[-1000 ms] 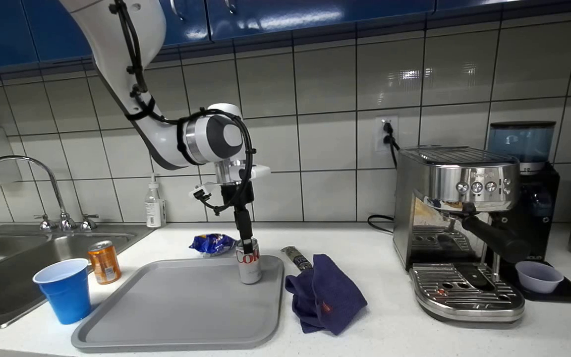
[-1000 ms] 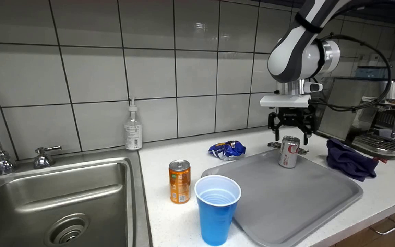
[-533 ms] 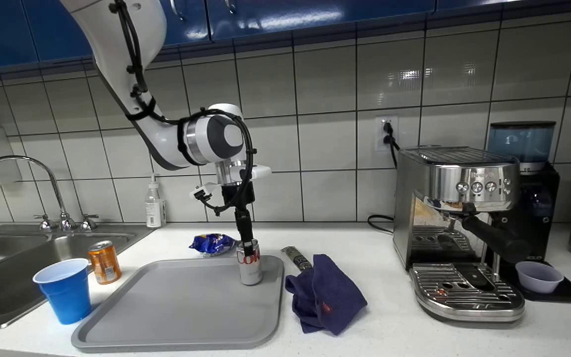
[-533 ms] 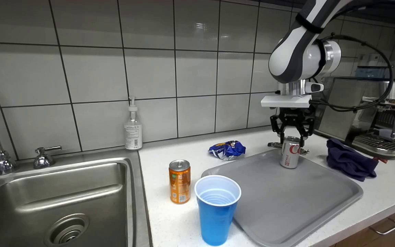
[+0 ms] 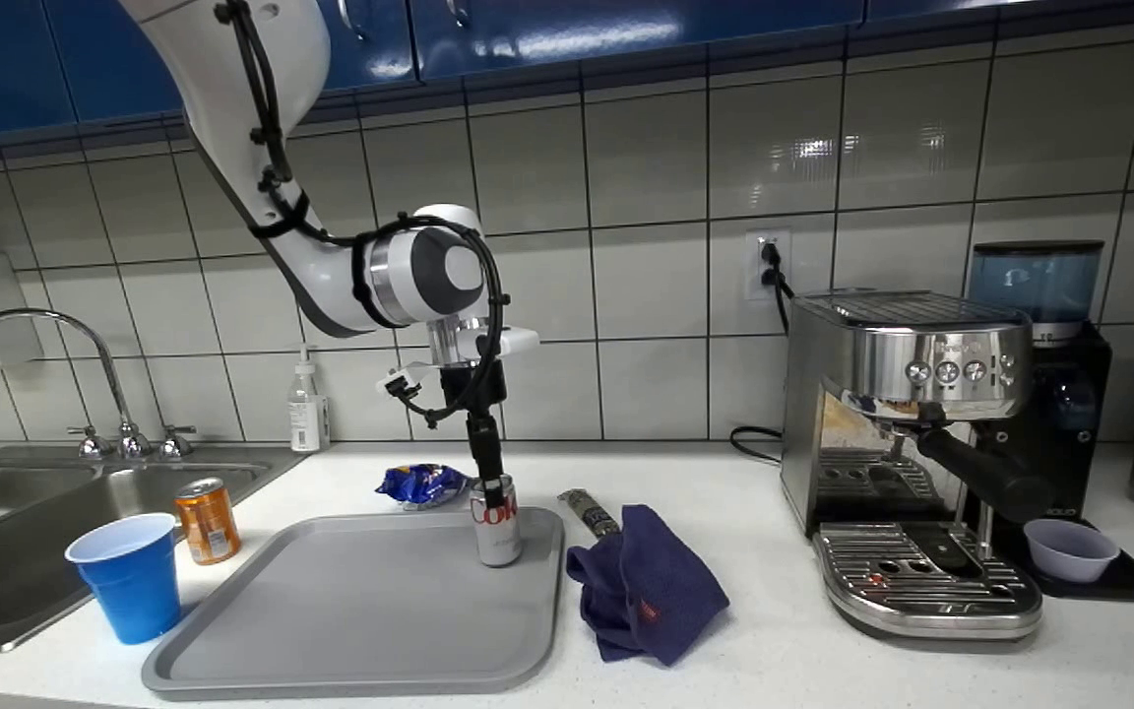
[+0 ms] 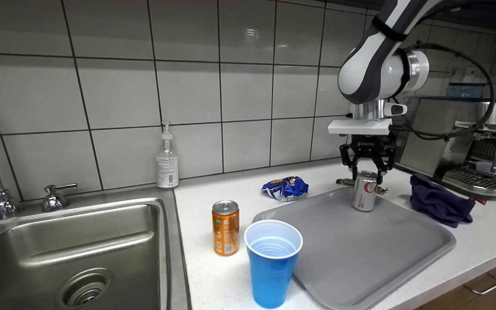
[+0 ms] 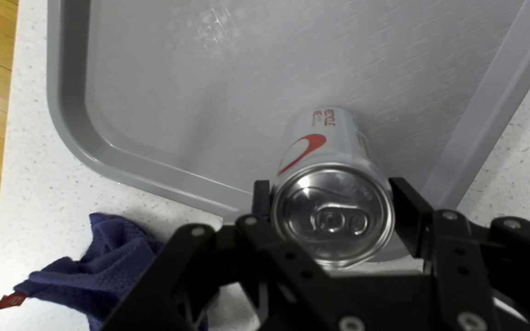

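A silver-white soda can with red lettering stands upright on the grey tray, near its back corner. My gripper points straight down with its fingers on opposite sides of the can's upper part, shut on it. In the wrist view the can's lid and pull tab face the camera between the two black fingers. The can's base appears to rest on the tray. The lower left part of the lid's rim is covered by a finger link in the wrist view.
A blue cup and an orange can stand left of the tray by the sink. A blue wrapper and dark wrapper lie behind. A navy cloth and espresso machine stand right.
The fingers were apart around the can one second ago and have closed on it. The can shifted slightly right in both exterior views. Little has moved in the last half second.
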